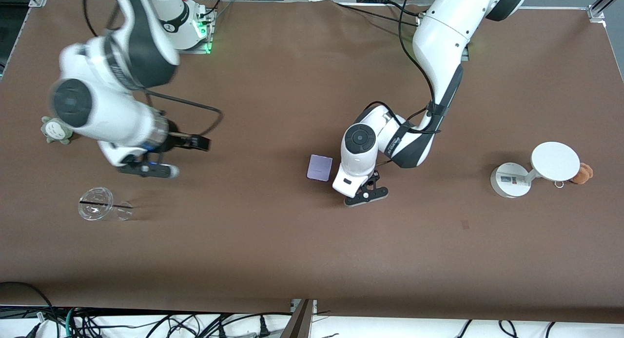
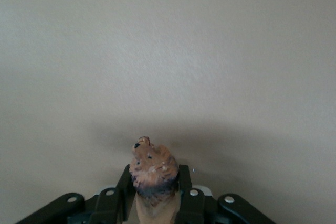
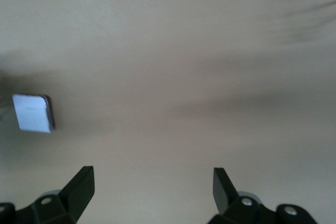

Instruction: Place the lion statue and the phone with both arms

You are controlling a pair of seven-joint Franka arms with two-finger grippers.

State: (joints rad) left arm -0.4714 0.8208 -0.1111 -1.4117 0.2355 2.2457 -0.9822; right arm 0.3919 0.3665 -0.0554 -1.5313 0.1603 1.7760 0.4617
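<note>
My left gripper [image 1: 366, 191] is shut on the lion statue [image 2: 152, 169], a small brown figurine whose maned head sticks out between the fingers [image 2: 184, 178] in the left wrist view. It is low over the table, just beside the phone [image 1: 320, 168], a flat pale lavender slab lying on the brown table. The arm hides the lion in the front view. My right gripper [image 1: 148, 170] is open and empty over bare table toward the right arm's end. The right wrist view shows its fingers spread [image 3: 152, 177], with the phone [image 3: 33, 112] some way off.
A clear plastic cup [image 1: 100, 205] stands upright near the right gripper. A grey-green plush [image 1: 56, 129] sits at the right arm's end. A white round-based stand with a disc [image 1: 534, 169] and an orange-brown plush [image 1: 582, 173] are at the left arm's end.
</note>
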